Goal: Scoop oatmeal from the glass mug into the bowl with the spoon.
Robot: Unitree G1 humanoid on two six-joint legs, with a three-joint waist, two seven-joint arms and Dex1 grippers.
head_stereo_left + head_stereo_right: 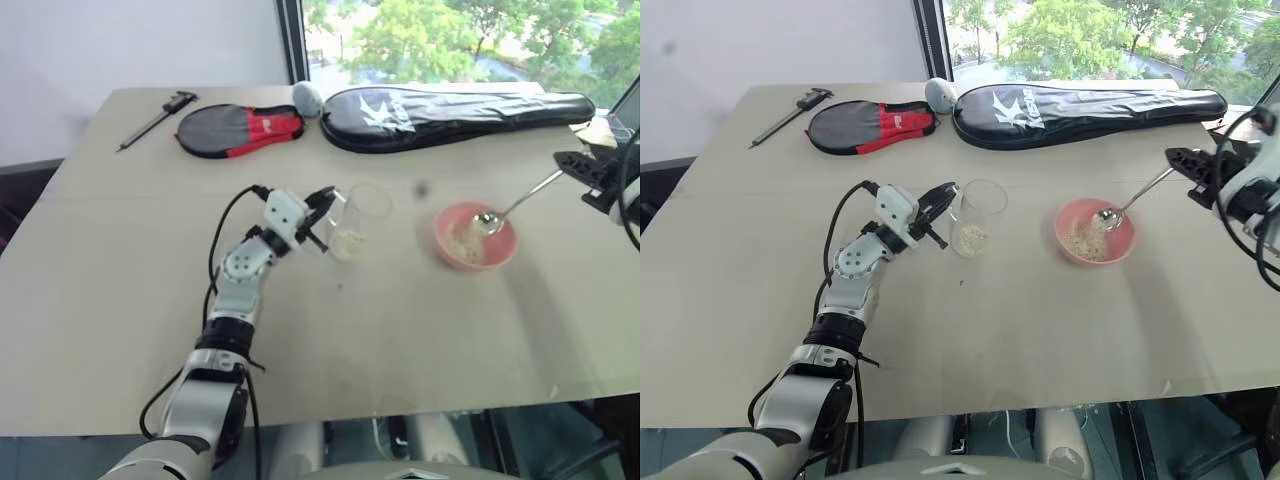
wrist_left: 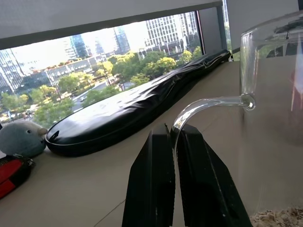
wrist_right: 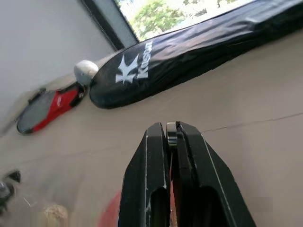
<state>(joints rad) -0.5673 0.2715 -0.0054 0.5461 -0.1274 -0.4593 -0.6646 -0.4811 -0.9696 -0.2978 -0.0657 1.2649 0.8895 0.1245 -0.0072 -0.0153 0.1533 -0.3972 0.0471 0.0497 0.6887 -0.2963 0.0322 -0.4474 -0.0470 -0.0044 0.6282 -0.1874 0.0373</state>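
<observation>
The glass mug (image 1: 362, 218) stands upright mid-table with a low layer of oatmeal (image 1: 347, 243) in its bottom. My left gripper (image 1: 322, 214) is shut on the mug's clear handle (image 2: 203, 103), which runs between the black fingers (image 2: 151, 189). To the right sits the pink bowl (image 1: 475, 238) with a small heap of oat flakes (image 1: 1080, 240) in it. The spoon (image 1: 515, 205) slants down from my right gripper (image 1: 572, 166), and its oval end lies inside the bowl over the flakes. That gripper is shut on the end of the spoon's handle (image 3: 171, 128).
A long black racket cover (image 1: 450, 110) and a red-and-black paddle cover (image 1: 240, 128) lie along the table's far side, with a grey plush ball (image 1: 308, 97) between them. A black caliper (image 1: 157, 118) lies at the far left. The table's front edge (image 1: 400, 410) is near.
</observation>
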